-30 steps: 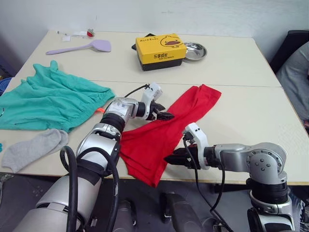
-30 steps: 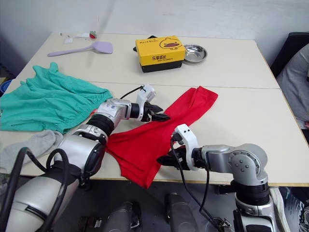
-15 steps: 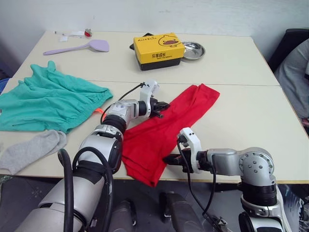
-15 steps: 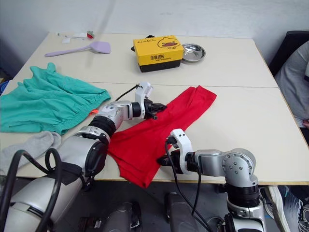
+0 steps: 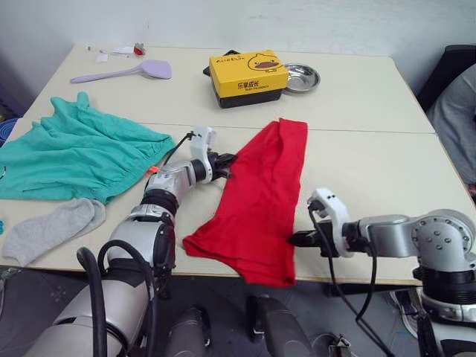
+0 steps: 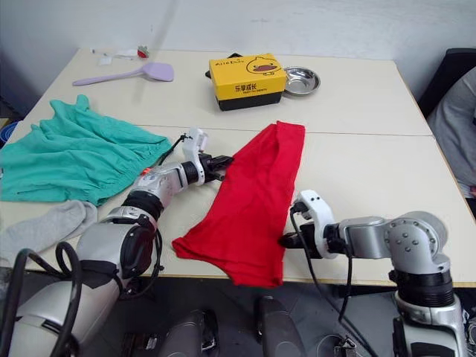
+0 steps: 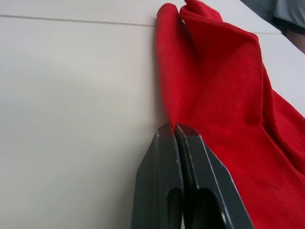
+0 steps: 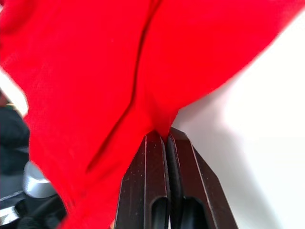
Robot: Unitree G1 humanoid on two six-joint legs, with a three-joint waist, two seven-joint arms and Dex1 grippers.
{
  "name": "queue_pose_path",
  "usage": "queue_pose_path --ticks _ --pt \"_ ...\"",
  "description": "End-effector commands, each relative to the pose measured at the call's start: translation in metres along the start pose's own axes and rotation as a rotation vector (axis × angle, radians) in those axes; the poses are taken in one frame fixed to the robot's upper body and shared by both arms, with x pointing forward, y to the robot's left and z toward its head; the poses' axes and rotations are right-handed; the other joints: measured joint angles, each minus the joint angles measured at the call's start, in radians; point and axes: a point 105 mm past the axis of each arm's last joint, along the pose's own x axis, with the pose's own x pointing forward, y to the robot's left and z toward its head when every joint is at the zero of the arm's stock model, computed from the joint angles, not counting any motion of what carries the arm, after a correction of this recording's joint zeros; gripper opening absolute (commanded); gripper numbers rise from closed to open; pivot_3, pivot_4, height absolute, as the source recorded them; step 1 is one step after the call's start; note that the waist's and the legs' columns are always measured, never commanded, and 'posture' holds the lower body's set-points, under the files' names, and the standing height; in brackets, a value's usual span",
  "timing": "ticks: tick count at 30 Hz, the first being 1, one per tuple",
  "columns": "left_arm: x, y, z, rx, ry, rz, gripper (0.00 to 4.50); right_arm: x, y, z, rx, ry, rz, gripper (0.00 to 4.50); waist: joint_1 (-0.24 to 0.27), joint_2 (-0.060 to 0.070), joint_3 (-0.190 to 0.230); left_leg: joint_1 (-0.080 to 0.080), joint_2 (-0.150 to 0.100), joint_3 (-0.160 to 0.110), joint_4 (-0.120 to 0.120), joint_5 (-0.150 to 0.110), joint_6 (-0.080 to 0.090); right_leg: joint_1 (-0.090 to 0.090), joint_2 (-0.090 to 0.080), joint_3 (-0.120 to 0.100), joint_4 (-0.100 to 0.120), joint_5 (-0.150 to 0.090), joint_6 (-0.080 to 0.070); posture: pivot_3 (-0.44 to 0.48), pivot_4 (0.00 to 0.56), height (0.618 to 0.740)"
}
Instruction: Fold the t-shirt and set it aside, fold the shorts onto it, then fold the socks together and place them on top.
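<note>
Left pincer: the left pincer [image 6: 220, 160] is closed, its two black fingers pressed together on the left edge of the t-shirt [image 6: 253, 201]; the left wrist view shows a thin bit of red cloth caught at the tips.
Right pincer: the right pincer [image 6: 286, 240] is also closed, pinching the right edge of the same garment near its lower end, close to the front edge of the table [image 6: 372, 160].
T-shirt: it lies as a long, narrow red band in the middle of the table, from near the yellow box [image 6: 248, 80] down to the front edge, where its lowest part hangs a little over.
Shorts: the shorts [image 6: 71, 160] lie spread out on the left side, well apart from the red cloth.
Socks: one grey sock [image 6: 41, 228] lies at the front left, just below the shorts; I cannot tell whether a second one is with it.
Step in hand: I judge it is the first step, the folding of the t-shirt, with only the lengthwise fold made.
Next move: probably both pincers must keep their grip and carry the held part over the rest evenly, so the layers do not slip or drag off the edge.
</note>
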Motion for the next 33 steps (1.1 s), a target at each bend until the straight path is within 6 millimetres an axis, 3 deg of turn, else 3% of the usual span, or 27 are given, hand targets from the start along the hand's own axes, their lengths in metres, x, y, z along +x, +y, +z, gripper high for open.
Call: queue_pose_path --ticks 1,4,9,10,12,16,21,24,25,28,33 --pt "-0.008 0.005 0.026 0.023 -0.132 0.032 0.04 -0.005 -0.007 0.011 -0.038 -0.019 -0.021 0.00 0.003 0.000 0.000 0.000 0.000 0.000 0.000 0.000 0.000 0.000 0.000 0.000 0.000 0.000 0.000 0.000 0.150 0.740" --pt "-0.016 0.009 0.030 0.016 -0.173 0.049 0.04 -0.006 -0.013 0.020 -0.060 -0.041 -0.022 0.00 0.007 0.000 0.000 0.000 0.000 0.000 0.000 0.000 -0.001 0.000 0.000 0.000 0.000 0.000 0.000 0.000 0.150 0.740" --pt "-0.026 0.007 0.021 0.063 -0.126 0.017 0.04 -0.007 -0.003 0.033 -0.068 -0.082 0.089 0.00 0.014 0.000 0.000 0.000 0.000 0.001 0.000 0.001 -0.002 0.000 0.001 0.000 0.000 0.000 0.000 0.000 0.150 0.740" --pt "-0.028 0.006 0.017 0.082 -0.094 -0.001 0.32 -0.008 0.000 0.030 -0.073 -0.068 0.109 0.32 0.015 0.000 0.000 0.000 0.000 0.000 0.000 0.001 -0.002 0.000 0.001 0.000 0.000 0.000 0.000 0.000 0.150 0.740" --pt "-0.032 0.006 0.012 0.131 -0.039 -0.008 0.55 -0.011 0.003 0.031 -0.101 -0.082 0.127 0.55 0.015 0.000 0.000 0.000 0.000 0.000 0.000 0.001 -0.002 0.000 0.000 0.000 0.000 0.000 0.000 0.000 0.150 0.740" --pt "-0.052 0.007 0.010 0.379 0.064 -0.053 1.72 -0.031 -0.005 0.031 -0.176 -0.146 0.097 1.86 0.015 0.000 0.000 0.000 0.000 0.000 0.000 0.001 -0.002 0.000 0.001 0.000 0.000 0.000 0.000 0.000 0.150 0.740" --pt "-0.074 0.000 0.020 0.603 0.074 -0.144 3.37 -0.047 -0.021 0.026 -0.426 -0.190 0.037 3.62 0.017 0.000 0.000 0.000 0.000 0.001 0.000 0.001 -0.002 0.000 0.001 0.000 -0.002 0.000 0.000 0.000 0.150 0.740" --pt "-0.103 -0.012 0.019 1.022 0.158 -0.332 4.27 -0.056 -0.038 0.010 -0.970 -0.179 -0.002 4.50 0.018 0.000 0.000 0.000 -0.003 0.000 0.000 0.001 -0.001 0.001 0.001 0.000 -0.003 0.000 0.001 0.000 0.150 0.740" --pt "-0.111 -0.013 0.013 1.114 0.187 -0.387 4.48 -0.055 -0.042 0.005 -1.059 -0.168 -0.004 4.50 0.016 0.000 0.000 0.000 -0.005 0.001 -0.001 0.001 -0.002 0.001 0.001 -0.001 -0.003 0.000 0.001 0.000 0.150 0.740" --pt "-0.122 -0.013 -0.007 1.259 0.239 -0.514 4.48 -0.046 -0.050 0.000 -1.259 -0.207 -0.011 4.50 0.014 0.001 0.000 0.004 -0.004 0.005 -0.002 0.001 -0.002 0.002 0.001 0.000 -0.003 0.000 0.001 0.000 0.150 0.740" --pt "-0.121 -0.024 -0.031 1.385 0.224 -0.659 4.48 -0.029 -0.051 -0.015 -1.488 -0.209 0.080 4.50 0.013 0.001 0.001 0.005 -0.001 0.014 0.000 0.002 0.000 0.003 0.000 0.002 -0.002 0.001 0.001 0.000 0.150 0.740"
